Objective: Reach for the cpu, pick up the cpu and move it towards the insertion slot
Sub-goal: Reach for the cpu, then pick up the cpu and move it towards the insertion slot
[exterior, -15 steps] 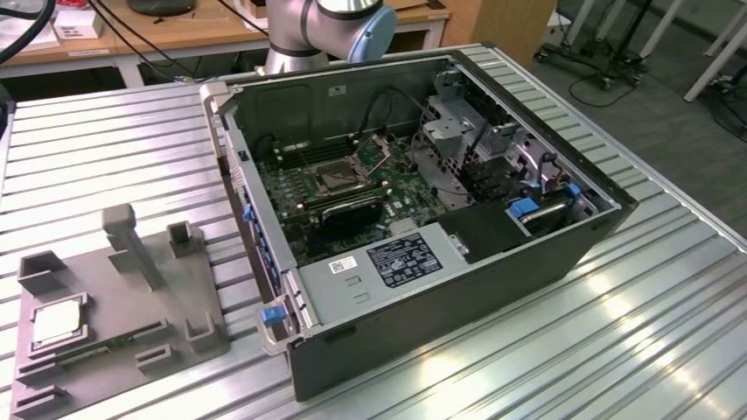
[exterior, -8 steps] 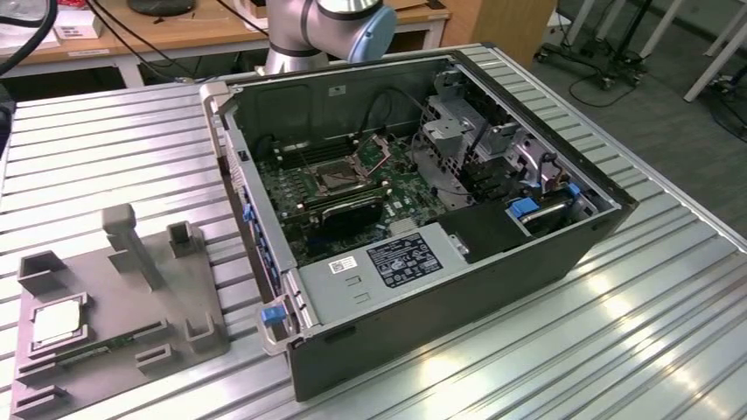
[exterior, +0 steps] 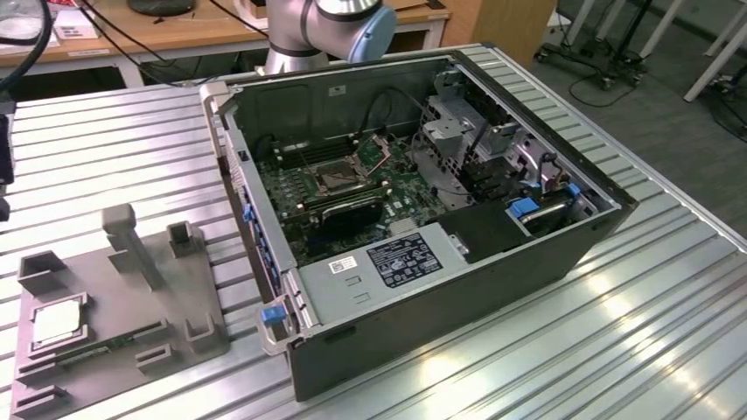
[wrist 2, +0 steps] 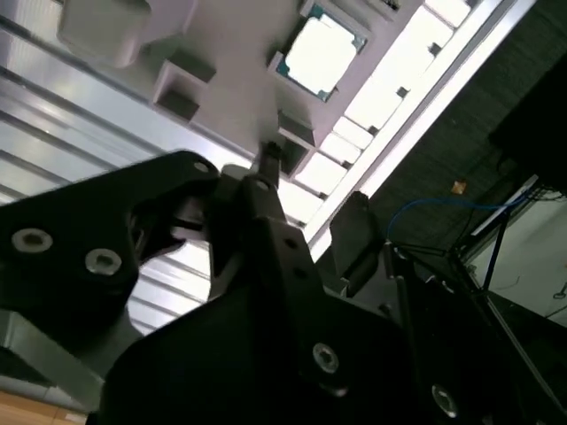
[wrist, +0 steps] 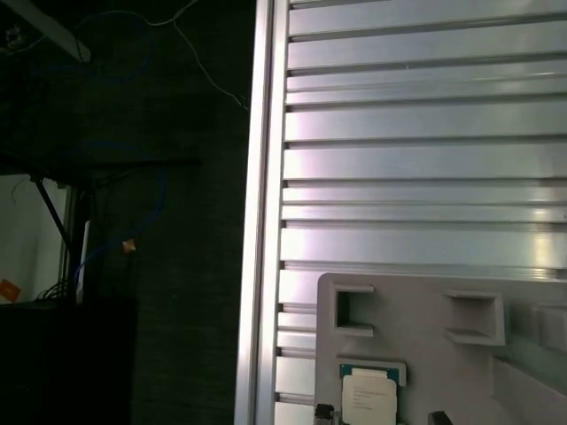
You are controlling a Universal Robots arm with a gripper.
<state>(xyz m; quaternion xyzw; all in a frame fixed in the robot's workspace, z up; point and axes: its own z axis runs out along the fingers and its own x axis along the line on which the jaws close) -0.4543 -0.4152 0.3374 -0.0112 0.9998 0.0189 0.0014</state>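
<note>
Gray moulded fixture plate (exterior: 129, 306): small square silvery-cream cpu (exterior: 59, 324) flat in its recess | open black computer case (exterior: 467, 297): green motherboard (exterior: 391, 166) bearing the square metal-framed insertion slot (exterior: 332, 179) | gray-and-blue arm joint (exterior: 338, 22) behind the case | second wrist view: black gripper (wrist 2: 266, 177) over the plate, clear of the cpu, opening cannot be told | first wrist view: plate near the edge of the slatted aluminium table (wrist: 425, 133)

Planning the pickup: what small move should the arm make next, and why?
Probably bring the gripper closer to the cpu: in the second wrist view it lies flat on the gray fixture plate, apart from the gripper and not yet grasped.
</note>
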